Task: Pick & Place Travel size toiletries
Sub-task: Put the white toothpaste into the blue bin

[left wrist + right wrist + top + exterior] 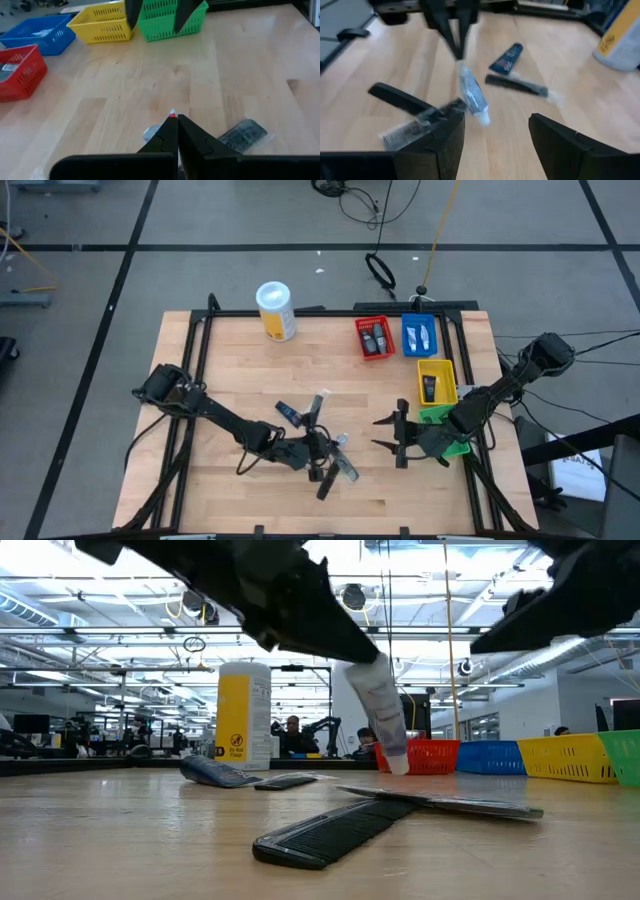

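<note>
My left gripper [322, 445] hangs over the middle of the table, shut on a small silver-white and blue tube [470, 97], which also shows in the low view as the tube [380, 710]. On the wood around it lie a dark blue tube [507, 57], a black comb [400, 97], a wrapped dark comb [517, 85] and a clear sachet [345, 470]. My right gripper [380, 432] waits open beside the green bin [455, 442], pointing at the held tube from the table's right. My left gripper pinches the tube by its flat crimped end [459, 65] between the two fingers [451, 35], coming in at a slant, well off straight down. The tube hangs tilted below the fingers with its white cap [483, 119] lowest, lifted clear of the table.
A red bin [375, 337], a blue bin [418, 333] and a yellow bin [436, 380] stand along the far right, with the green bin nearest. A tall white canister with a yellow label [276, 310] stands at the far edge. Bare wood lies between the two grippers.
</note>
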Controlling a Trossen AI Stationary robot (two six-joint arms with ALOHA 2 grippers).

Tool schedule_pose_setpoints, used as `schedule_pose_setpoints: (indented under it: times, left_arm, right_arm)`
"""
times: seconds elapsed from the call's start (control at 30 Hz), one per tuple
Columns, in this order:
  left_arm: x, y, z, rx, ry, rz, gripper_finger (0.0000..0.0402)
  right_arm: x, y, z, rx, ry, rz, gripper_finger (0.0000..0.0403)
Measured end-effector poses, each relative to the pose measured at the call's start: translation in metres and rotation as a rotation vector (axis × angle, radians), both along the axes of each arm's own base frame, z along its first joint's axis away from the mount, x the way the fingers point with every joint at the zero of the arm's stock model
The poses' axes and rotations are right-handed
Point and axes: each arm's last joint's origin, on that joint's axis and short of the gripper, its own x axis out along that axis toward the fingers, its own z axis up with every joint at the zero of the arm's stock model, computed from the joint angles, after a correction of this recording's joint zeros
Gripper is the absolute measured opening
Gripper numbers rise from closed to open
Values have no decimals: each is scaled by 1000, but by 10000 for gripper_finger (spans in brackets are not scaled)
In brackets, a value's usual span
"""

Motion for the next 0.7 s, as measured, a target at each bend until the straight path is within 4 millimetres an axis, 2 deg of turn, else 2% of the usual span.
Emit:
schedule_pose_setpoints:
  times: [0.1,0.27,0.4,0.53,0.63,0.7]
  left_arm:
    - [5,13,18,-41,-28,11,1]
    - [7,58,43,-133,-25,28,1]
    - [15,102,45,-184,-18,9,1]
    - [20,138,38,-233,8,-34,1]
    - [18,153,33,-252,66,-71,1]
    - [16,156,31,-233,99,-77,0]
  right_arm:
    - [-2,0,2,-37,-7,-4,212]
    - [-1,-10,-4,-104,62,-24,212]
    - [5,-32,-11,-92,148,-112,217]
    - [10,-57,-22,13,201,-74,240]
    - [8,-71,-35,70,177,19,262]
    - [7,-78,-42,81,120,93,274]
